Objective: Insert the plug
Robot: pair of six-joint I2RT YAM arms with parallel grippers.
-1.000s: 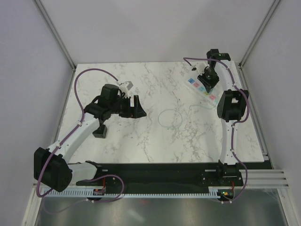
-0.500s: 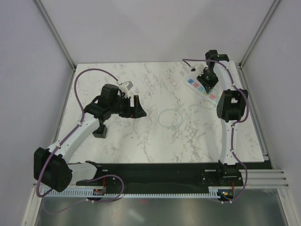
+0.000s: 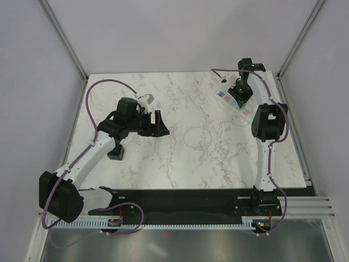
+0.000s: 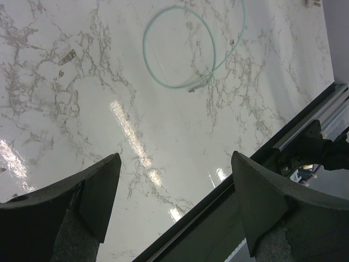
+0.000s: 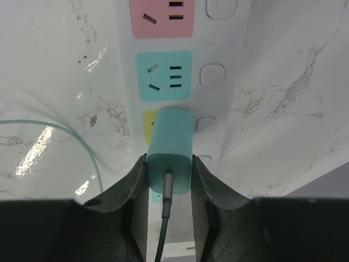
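**Plug gripped over the yellow outlet at the far right; left fingers wide and empty**

Right arm: the right gripper (image 5: 169, 166) is at the far right corner of the marble table (image 3: 163, 164), directly over the white power strip (image 5: 221, 49). Its fingers (image 5: 136, 185) are closed partway and clamp the plug (image 5: 170, 136) on both side faces. In the wrist view the plug is a pale teal rectangular block with rounded edges. A thin grey lead (image 5: 165, 218) leaves its near end between the fingers.

Plug position: the block's far end sits on the yellow outlet square (image 5: 147, 121) and covers most of it. That square is next in line after the teal outlet square (image 5: 163, 76) and the pink outlet square (image 5: 162, 18), both uncovered. It cannot be told whether the pins are seated in the strip. In the overhead view the plug is hidden under the gripper.

Left arm: the left gripper (image 4: 175, 158) is held above the left middle of the table. Its fingers (image 4: 101, 191) are spread wide and nothing is between them; bare marble and the dark table edge show in the gap.

Other items: a pale-green cable (image 4: 145, 43) lies in a loose loop on the table centre, well apart from both grippers, with one run trailing right towards the strip.
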